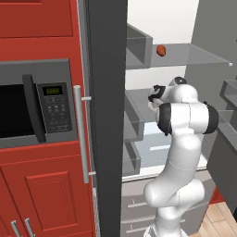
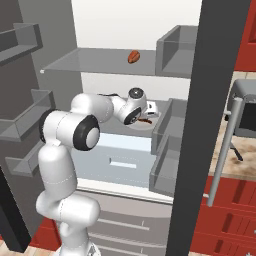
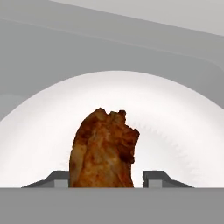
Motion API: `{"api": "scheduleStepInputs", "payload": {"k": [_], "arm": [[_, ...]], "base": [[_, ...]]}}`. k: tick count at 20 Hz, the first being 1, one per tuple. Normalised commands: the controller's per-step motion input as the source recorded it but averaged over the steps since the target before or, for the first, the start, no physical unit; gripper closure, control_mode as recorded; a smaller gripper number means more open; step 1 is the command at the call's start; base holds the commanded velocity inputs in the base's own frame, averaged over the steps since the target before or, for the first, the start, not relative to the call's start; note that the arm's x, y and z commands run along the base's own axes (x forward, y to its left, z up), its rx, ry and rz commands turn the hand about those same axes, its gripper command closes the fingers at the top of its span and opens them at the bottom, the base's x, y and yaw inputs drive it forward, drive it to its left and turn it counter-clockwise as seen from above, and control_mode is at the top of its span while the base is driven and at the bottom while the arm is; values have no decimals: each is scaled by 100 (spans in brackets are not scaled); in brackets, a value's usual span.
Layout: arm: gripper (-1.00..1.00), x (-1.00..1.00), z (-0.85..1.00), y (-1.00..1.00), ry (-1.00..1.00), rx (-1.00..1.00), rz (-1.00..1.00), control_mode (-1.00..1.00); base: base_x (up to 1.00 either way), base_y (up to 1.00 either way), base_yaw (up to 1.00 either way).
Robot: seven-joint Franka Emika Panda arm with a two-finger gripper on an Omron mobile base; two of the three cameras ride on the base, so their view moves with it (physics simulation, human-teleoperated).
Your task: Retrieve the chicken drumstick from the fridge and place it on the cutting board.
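Gripper [image 3: 105, 177] reaches into fridge [image 2: 125, 30], jaws part-open either side of chicken drumstick [image 3: 104, 148] on white plate [image 3: 175, 122], contact unclear, positioned to lift it.

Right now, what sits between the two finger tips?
The chicken drumstick, seen in the hand view, standing between the fingertips of the gripper, over a white plate.
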Motion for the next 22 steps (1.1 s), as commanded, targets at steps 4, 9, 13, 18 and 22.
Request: {"api": "scheduleStepInputs", "payload": {"k": [4,9,13,18,22], "arm": [[100,0,0,0,-7,0,0,-100],[100,-4,7,0,-10,9,-2,-100],[100,-21,6,0,-4,6,-9,-100],[100,-25,17,0,0,4,-17,-100],[100,-21,42,3,0,0,-20,-100]], "base": [[0,0,0],[0,0,0],[0,0,0],[0,0,0],[0,0,0]]}}
